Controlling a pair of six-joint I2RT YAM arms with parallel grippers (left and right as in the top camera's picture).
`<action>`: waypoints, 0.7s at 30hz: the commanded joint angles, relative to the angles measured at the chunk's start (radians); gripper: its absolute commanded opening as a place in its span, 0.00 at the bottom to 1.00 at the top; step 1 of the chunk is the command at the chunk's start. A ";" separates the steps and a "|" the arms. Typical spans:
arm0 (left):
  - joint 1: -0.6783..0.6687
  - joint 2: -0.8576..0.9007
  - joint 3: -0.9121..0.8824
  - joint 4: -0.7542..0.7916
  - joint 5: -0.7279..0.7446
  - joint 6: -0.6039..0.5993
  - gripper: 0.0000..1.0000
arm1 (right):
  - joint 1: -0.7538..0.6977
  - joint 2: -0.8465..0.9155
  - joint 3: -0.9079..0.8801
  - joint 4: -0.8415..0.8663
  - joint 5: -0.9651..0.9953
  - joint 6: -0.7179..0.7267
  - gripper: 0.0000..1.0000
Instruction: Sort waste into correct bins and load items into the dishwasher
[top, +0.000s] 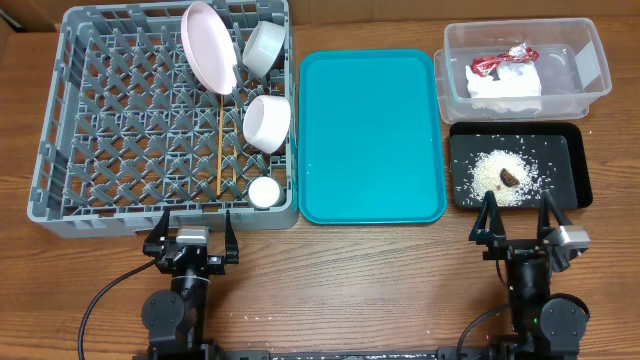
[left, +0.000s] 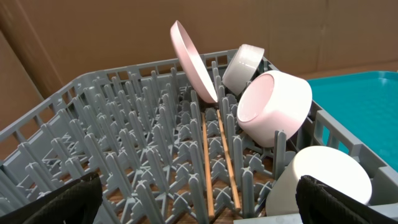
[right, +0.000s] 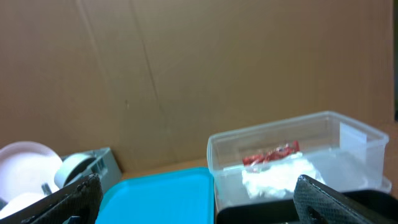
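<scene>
The grey dish rack (top: 60, 130) holds the pink-white plate (top: 208, 47), two white bowls (top: 264, 46) (top: 268, 123), a small white cup (top: 265, 192) and wooden chopsticks (top: 221, 140). The left wrist view shows the rack (left: 112, 143), the plate (left: 193, 59), a bowl (left: 273, 106), the cup (left: 326, 180) and the chopsticks (left: 214, 165). The clear tub (top: 590, 55) holds the red wrapper (top: 492, 63) and the white napkin (top: 508, 88). The black tray (top: 572, 170) holds rice grains (top: 490, 172) and a brown lump (top: 509, 177). My left gripper (top: 190, 233) and right gripper (top: 519, 215) are open and empty at the table's front.
A teal serving tray (top: 370, 135) lies between the rack and the bins. It also shows in the right wrist view (right: 161, 196), next to the clear tub (right: 298, 162). A cardboard wall stands behind the table.
</scene>
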 joint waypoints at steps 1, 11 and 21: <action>0.010 -0.009 -0.006 0.002 0.000 0.018 1.00 | 0.000 -0.009 -0.021 -0.013 -0.026 -0.005 1.00; 0.010 -0.009 -0.006 0.002 0.000 0.018 1.00 | -0.002 -0.008 -0.020 -0.187 -0.023 -0.004 1.00; 0.010 -0.009 -0.006 0.002 0.000 0.018 1.00 | -0.002 -0.008 -0.020 -0.186 -0.023 -0.004 1.00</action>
